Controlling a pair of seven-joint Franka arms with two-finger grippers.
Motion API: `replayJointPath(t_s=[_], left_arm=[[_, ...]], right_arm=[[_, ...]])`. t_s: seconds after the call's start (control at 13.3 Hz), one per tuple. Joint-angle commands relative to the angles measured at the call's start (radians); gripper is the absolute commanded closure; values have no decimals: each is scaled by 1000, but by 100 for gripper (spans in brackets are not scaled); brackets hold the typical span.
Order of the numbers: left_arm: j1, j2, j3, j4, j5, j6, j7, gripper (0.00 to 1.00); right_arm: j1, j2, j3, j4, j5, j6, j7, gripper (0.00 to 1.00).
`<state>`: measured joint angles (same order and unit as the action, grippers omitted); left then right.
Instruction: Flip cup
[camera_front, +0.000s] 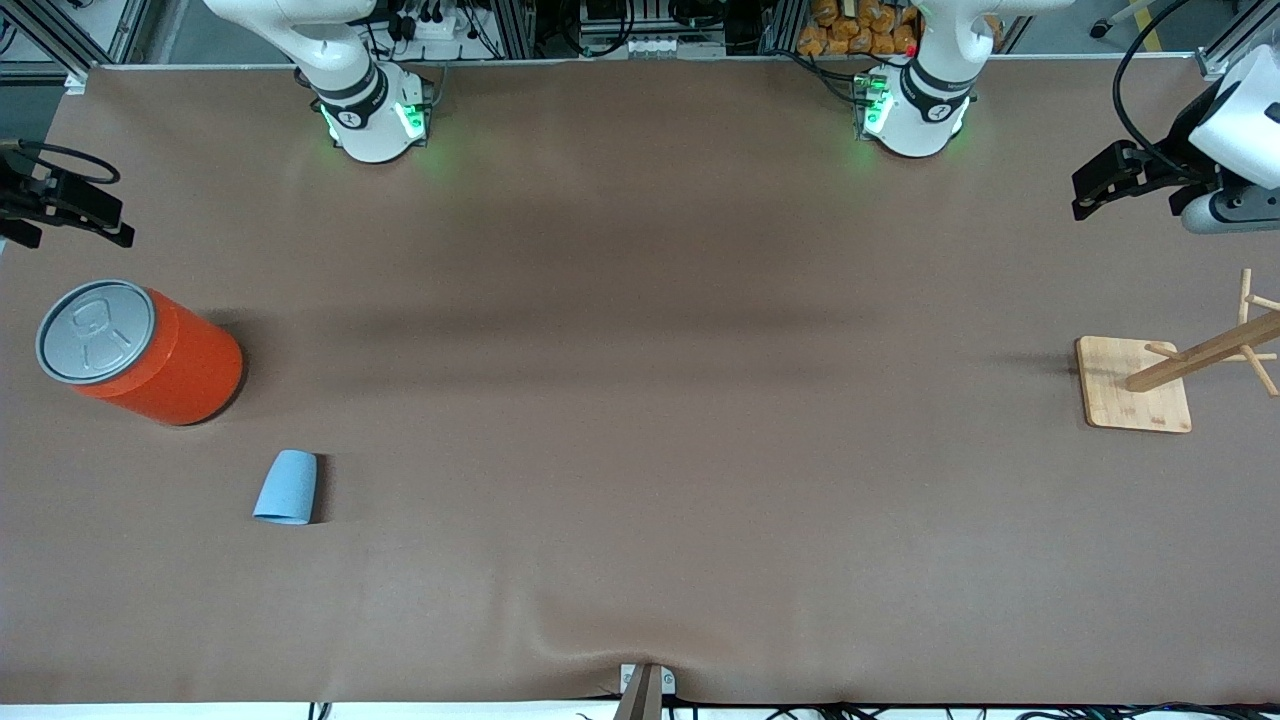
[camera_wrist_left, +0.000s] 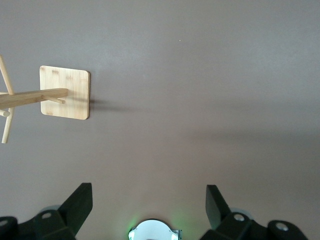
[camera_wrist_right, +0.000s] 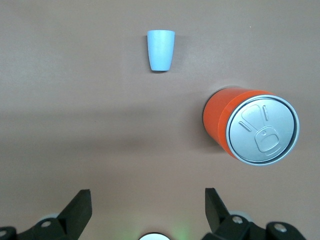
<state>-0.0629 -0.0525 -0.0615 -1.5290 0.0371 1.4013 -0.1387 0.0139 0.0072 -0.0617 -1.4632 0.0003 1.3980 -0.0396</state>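
Light-blue cup (camera_front: 286, 487) lies on its side on the bench, at five o'clock from the orange can (camera_front: 140, 350). Your right gripper (camera_wrist_right: 148, 212), fingers spread and empty, hangs nearer it; left gripper (camera_wrist_left: 149, 210) likewise, waiting.

Cup (camera_front: 286, 487) on the counter (camera_front: 640, 420) near the right arm's end, just nearer the front camera than the can (camera_front: 140, 350), wooden rack (camera_front: 1135, 384) at the left arm's end

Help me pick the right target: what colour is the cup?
Light blue cup, plain and matte, clearest in the right wrist view.
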Motion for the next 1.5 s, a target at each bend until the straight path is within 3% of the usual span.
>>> replayJointPath(t_s=[0.0,0.53,1.43], left_arm=[[6,14,0,18,-16,-5,-1,0],[11,17,6,18,-19,-5,16,0],[11,20,9,9,-9,10,14,0]], right_arm=[[3,-15,0,-12,14,-1,26,0],[-6,5,-3,-12,4,42,12,0],[-2,210,-3,-16,18,176,14,0]])
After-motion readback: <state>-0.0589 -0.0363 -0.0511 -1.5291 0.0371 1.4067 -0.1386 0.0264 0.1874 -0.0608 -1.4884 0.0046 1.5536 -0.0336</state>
